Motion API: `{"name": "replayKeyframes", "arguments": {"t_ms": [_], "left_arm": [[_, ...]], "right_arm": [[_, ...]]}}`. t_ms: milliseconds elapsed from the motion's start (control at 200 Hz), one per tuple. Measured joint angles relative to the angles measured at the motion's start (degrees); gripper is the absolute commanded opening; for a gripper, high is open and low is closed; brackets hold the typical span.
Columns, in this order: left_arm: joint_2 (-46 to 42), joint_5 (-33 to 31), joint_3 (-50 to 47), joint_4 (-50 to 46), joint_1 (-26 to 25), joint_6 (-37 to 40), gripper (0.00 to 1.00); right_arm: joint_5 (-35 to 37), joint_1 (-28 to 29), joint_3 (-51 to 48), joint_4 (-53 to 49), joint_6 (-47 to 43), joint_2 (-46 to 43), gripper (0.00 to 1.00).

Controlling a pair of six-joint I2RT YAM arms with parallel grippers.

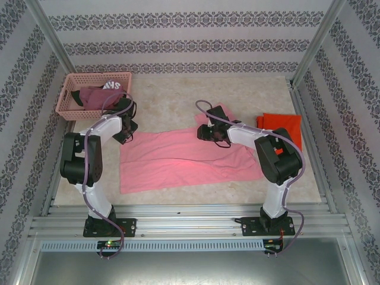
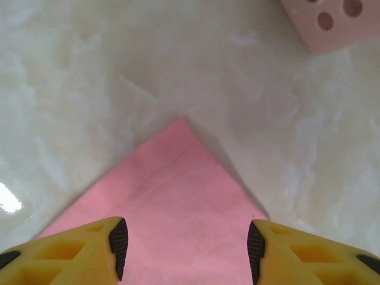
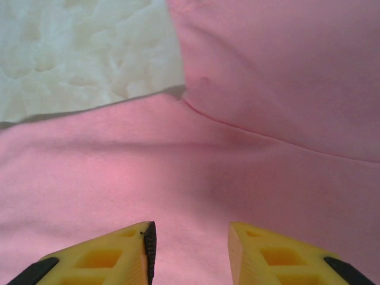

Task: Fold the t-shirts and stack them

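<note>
The salmon-pink t-shirt point(image 1: 184, 157) lies spread flat across the middle of the table, one sleeve point(image 1: 215, 114) pointing to the back. My left gripper point(image 1: 126, 132) hovers over its back left corner point(image 2: 178, 190). Its jaws are open, the black pads point(image 2: 119, 244) straddling the cloth with nothing pinched between them. My right gripper point(image 1: 208, 132) is low over the shirt near the sleeve seam point(image 3: 249, 133), with its fingers point(image 3: 191, 249) apart above flat pink cloth. The orange-red t-shirt point(image 1: 282, 127) lies folded at the right side of the table.
A pink plastic basket point(image 1: 66, 98) holding dark maroon garments stands at the back left; its corner point(image 2: 332, 24) is close to my left gripper. Patterned walls and metal posts enclose the table. Bare marbled tabletop point(image 1: 178, 95) stretches behind the pink shirt.
</note>
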Motion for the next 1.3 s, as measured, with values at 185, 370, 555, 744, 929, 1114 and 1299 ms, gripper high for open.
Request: {"name": "replayKeyframes", "arguments": {"t_ms": [185,370,555,744,929,1114,1299], "left_arm": [[3.89,-0.74,3.15,-0.07,0.42,0.57,0.55],[7.13,-0.85,3.26,-0.09,1.07,0.55,0.53],[8.26,-1.77,3.98,0.35,1.11,1.07,0.38],[8.48,-1.51,4.00,0.90,1.86,1.33,0.10],[8.33,-0.98,3.91,1.66,1.86,1.62,0.00],[6.23,0.11,0.70,4.09,1.86,1.60,0.08],[3.43,1.62,-2.03,3.78,1.86,2.45,0.35]], "right_arm": [[-0.02,-0.50,0.00,0.50,0.00,-0.07,0.37],[-0.07,-0.50,0.00,0.52,0.00,-0.07,0.37],[-0.07,-0.50,0.00,0.52,0.00,-0.09,0.37],[0.00,-0.55,0.00,0.46,-0.22,-0.90,0.37],[1.95,-1.18,0.90,0.17,-1.95,-2.43,0.37],[7.43,-2.64,5.70,-1.64,-4.79,-2.29,0.37],[9.66,-5.05,10.71,-1.88,-6.08,-1.42,0.37]]}}
